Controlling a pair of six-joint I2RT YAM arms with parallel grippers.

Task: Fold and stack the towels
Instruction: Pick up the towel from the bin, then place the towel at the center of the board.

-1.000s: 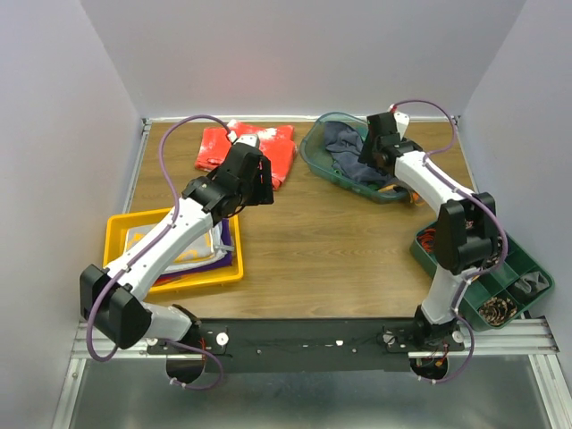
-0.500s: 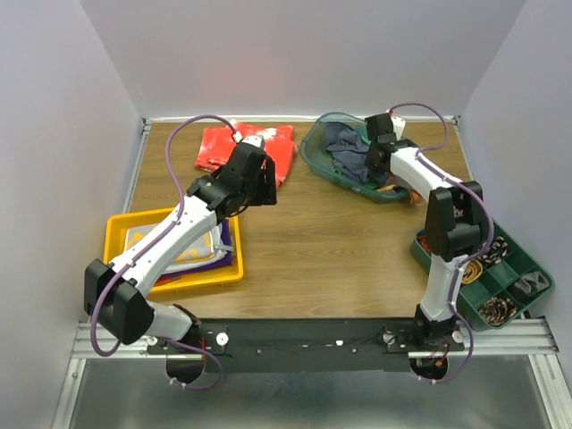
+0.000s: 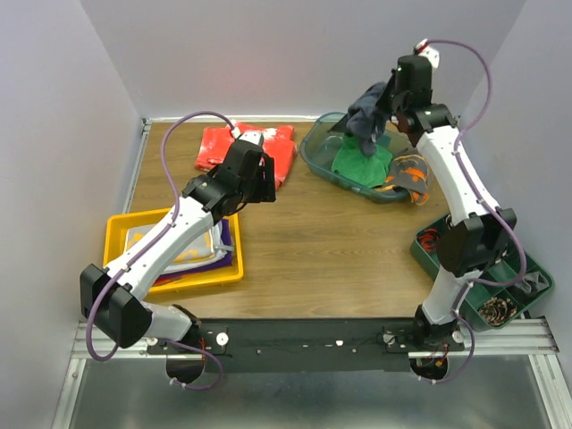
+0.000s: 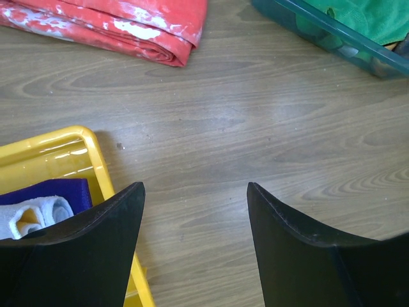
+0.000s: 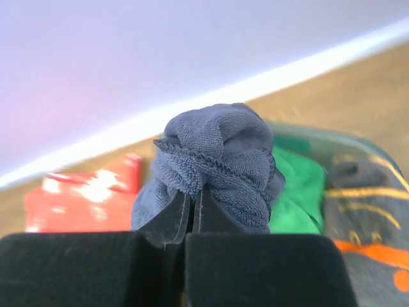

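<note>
Left end effector (image 4: pixel 195 192): jaws spread wide, holding nothing, poised over bare table (image 3: pixel 322 250) just beside the yellow tray (image 3: pixel 121 225). The tray holds a folded purple towel (image 4: pixel 54 192) and a white towel (image 4: pixel 25 216).

Right end effector (image 5: pixel 192 203): jaws closed tight on the navy towel (image 5: pixel 214 153), held high over the teal basket (image 3: pixel 311 154) at the far side. The navy towel is soft terry bunched into a wad. Its long axis is vertical and its loose end points down at the basket.

A green towel (image 3: pixel 362 164) and a dark grey, orange-marked towel (image 3: pixel 409 174) lie crumpled in the basket. Contact with the hanging end cannot be determined.
</note>
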